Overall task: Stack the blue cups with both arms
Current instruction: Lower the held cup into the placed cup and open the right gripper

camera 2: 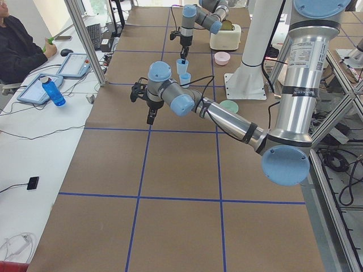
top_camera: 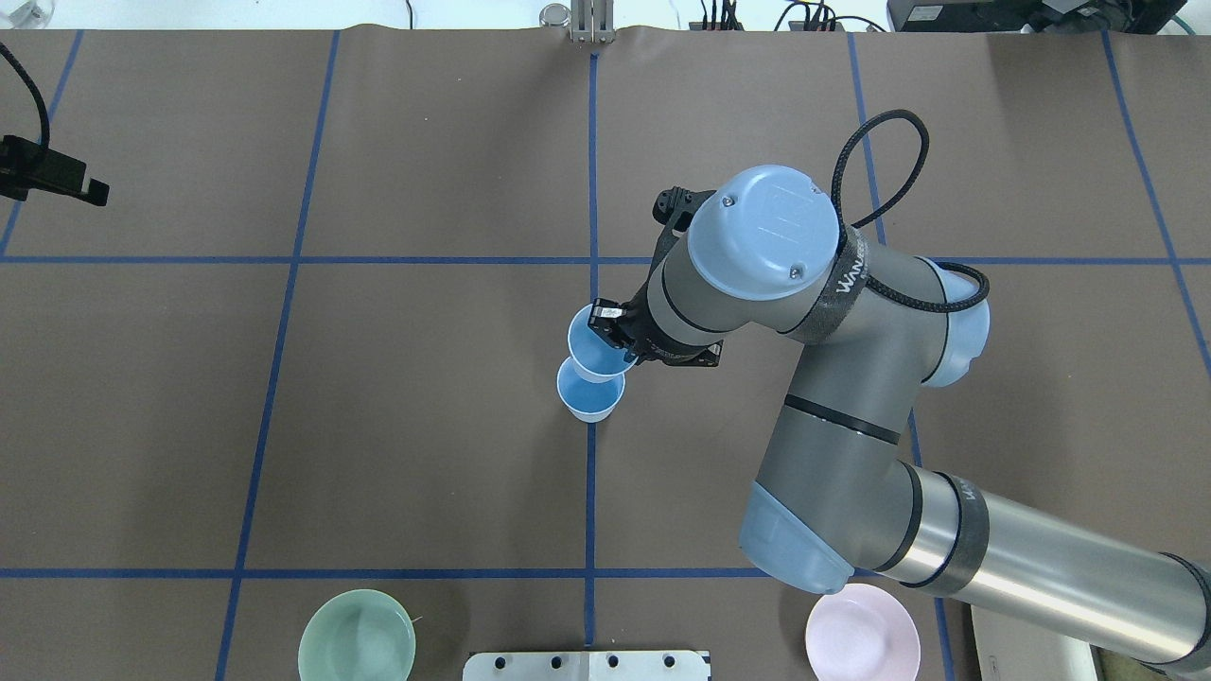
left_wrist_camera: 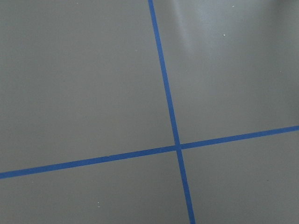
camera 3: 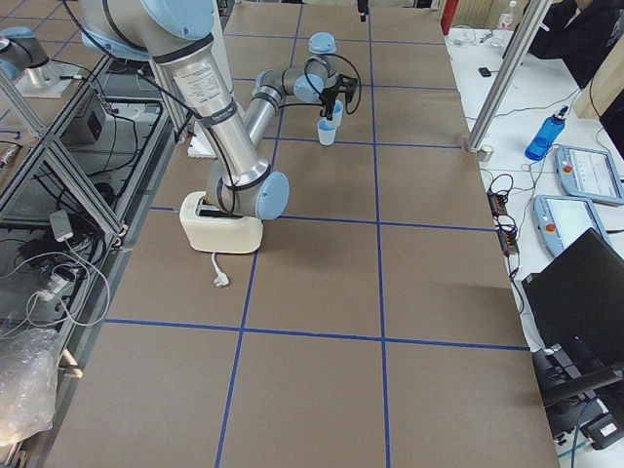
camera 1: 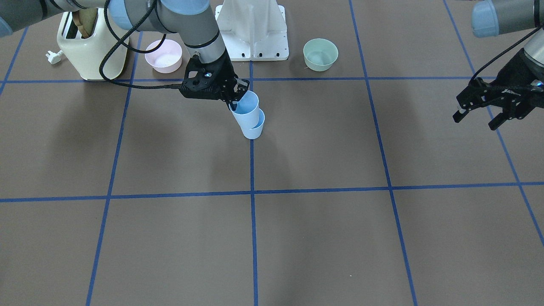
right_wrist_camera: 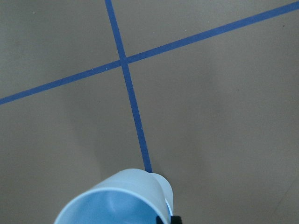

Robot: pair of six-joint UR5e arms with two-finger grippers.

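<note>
One blue cup stands on the table at the centre line. My right gripper is shut on the rim of the second blue cup and holds it slightly tilted, with its base at the standing cup's mouth; I cannot tell whether they touch. In the overhead view the held cup overlaps the standing cup, with my right gripper on its rim. The held cup fills the bottom of the right wrist view. My left gripper is open and empty, far off to the side, above the table.
A cream toaster, a pink bowl, a white pedestal and a mint-green bowl stand along the robot's side of the table. Blue tape lines cross the brown table. The left wrist view shows only bare table.
</note>
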